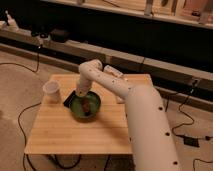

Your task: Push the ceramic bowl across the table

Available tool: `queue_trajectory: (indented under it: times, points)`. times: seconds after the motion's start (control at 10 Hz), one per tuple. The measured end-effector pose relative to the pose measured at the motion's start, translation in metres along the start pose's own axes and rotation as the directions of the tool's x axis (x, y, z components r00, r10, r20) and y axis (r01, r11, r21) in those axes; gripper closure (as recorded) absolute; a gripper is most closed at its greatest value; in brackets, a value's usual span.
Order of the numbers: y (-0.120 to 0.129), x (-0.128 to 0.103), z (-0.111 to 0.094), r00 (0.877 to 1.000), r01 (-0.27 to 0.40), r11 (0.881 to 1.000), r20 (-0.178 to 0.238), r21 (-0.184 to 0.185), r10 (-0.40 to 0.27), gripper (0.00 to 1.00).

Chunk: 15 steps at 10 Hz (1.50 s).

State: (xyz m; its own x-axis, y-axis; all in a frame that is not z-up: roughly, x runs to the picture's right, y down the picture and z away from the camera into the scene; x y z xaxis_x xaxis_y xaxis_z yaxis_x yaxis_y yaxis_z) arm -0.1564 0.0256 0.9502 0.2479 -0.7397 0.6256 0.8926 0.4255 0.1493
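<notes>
While gripper (80,93) sits low at far-left rim of ceramic bowl (83,111), push looks barely begun. Contact with rim likely, not certain. Gripper spread or closed: cannot tell. Bowl lies slightly left of centre on bench (60,131), small brown item (88,106) inside. Dark flat object (67,101) just left of bowl, white cup (51,91) further left. Judgement: most travel toward far left remains.

The ceramic bowl (77,108) is glossy green, darker at the rim, holding a brownish item (88,106). The table (65,134) shows pale wood planks. The white arm (145,117) has its gripper (80,93) at the bowl's eleven o'clock.
</notes>
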Motion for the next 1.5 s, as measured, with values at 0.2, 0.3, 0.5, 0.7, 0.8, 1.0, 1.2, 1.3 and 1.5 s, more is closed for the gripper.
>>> queue_trajectory:
  times: [0.2,0.3,0.5,0.7,0.8,1.0,1.2,1.3,1.5]
  points:
    - [-0.009,0.012,-0.002,1.000,0.006,1.000,-0.011,0.006,-0.006,1.00]
    - [-0.011,0.015,-0.002,1.000,0.009,1.000,-0.011,0.005,-0.009,1.00]
    - [-0.015,0.014,-0.001,1.000,0.015,1.000,-0.008,0.005,-0.015,1.00]
    - [-0.010,0.011,-0.015,1.000,0.013,1.000,-0.020,0.015,-0.013,1.00]
    - [-0.006,0.006,-0.022,1.000,0.010,1.000,-0.025,0.014,-0.009,1.00]
    - [0.012,-0.009,-0.031,1.000,-0.004,1.000,-0.027,-0.016,0.003,1.00]
    - [0.030,-0.022,-0.026,0.999,-0.021,0.998,-0.026,-0.064,0.019,1.00]
    - [0.034,-0.024,-0.022,0.999,-0.027,0.996,-0.028,-0.083,0.025,1.00]
    - [0.029,-0.025,-0.016,0.999,-0.028,0.994,-0.031,-0.103,0.025,1.00]
